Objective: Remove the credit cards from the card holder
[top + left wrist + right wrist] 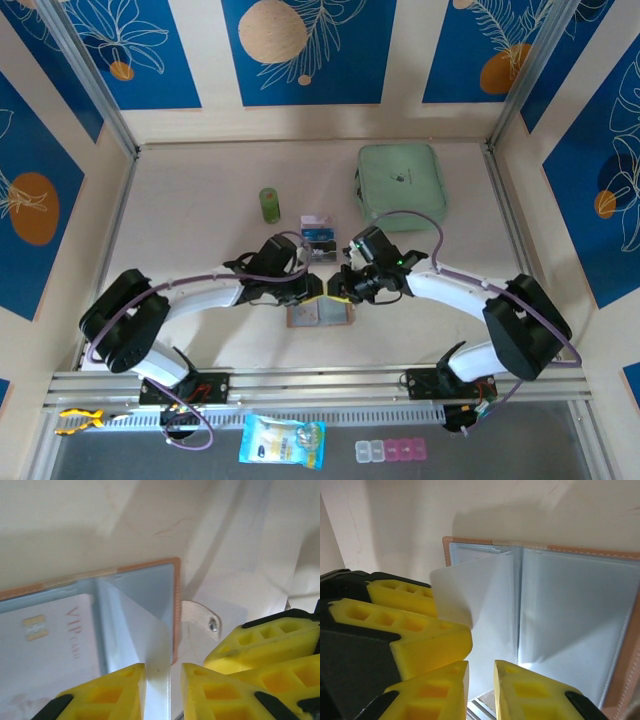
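Note:
The pinkish-tan card holder (322,314) lies open on the table, grey pockets up (570,625). A pale VIP card (60,640) sits in one pocket. A pale thin sheet (152,645) stands lifted off the holder; I cannot tell whether it is a card or a pocket leaf. My left gripper (322,288) (164,690) is part open around its lower edge. My right gripper (344,288) (481,685) hangs right beside it at the holder's edge by the snap tab (200,620), jaws a narrow gap apart with nothing between them. Dark blue and grey credit cards (320,240) lie just behind the grippers.
A green cylinder (269,205) stands at the back left and a mint-green zip pouch (401,180) at the back right. Past the metal rail (320,385) at the front lie a blue packet (283,441) and pill boxes (390,451).

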